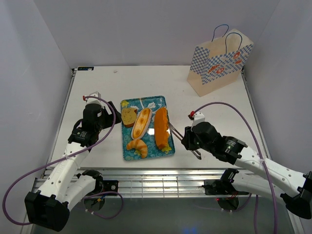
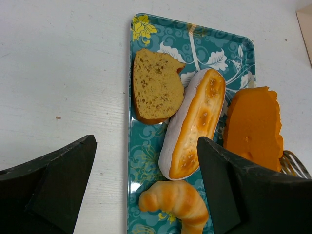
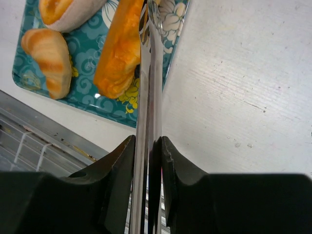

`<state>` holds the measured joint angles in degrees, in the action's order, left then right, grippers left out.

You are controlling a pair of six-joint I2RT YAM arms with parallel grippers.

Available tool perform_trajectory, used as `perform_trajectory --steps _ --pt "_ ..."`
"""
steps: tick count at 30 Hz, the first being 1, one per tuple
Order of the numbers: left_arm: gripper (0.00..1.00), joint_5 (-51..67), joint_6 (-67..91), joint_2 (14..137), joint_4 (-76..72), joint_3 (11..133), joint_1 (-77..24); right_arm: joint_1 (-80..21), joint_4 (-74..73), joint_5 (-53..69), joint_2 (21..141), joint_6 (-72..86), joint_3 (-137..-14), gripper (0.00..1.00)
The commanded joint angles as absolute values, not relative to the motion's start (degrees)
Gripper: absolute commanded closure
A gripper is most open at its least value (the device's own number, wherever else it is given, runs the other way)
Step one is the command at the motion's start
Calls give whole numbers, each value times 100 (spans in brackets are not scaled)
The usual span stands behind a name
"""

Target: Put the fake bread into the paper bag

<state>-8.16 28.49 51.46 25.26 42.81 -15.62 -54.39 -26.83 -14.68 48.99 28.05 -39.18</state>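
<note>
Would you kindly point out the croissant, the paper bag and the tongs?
croissant (image 2: 174, 201), left wrist view, middle of its body.
paper bag (image 1: 219, 67), top external view, checked front face.
tongs (image 3: 150, 97), right wrist view, shiny metal arms.

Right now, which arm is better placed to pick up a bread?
The right: its jaws clamp the tongs, tips beside the orange loaf. The left jaws hang open and empty.
</note>
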Motion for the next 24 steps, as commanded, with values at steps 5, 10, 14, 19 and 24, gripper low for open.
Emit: perform_trajectory --steps 5,10,14,19,24 --pt "5 -738 2804 5159 2505 4271 -1591 -5449 -3119 -1907 4605 2733 -4834 66" --pt "5 -765 2795 5177 2522 4280 -1591 -5440 -3313 -2013 4544 2733 -4896 64" --pt "5 -747 2795 5186 2522 4289 -1591 -5441 -3191 -1890 4456 2733 -4764 63" --pt "5 -747 2795 5185 2531 4298 -1591 -5449 -3234 -1889 4596 2768 -4623 58" --pt "5 -712 2795 5168 2540 4298 -1591 -5440 -2875 -1828 4439 3225 -4228 52"
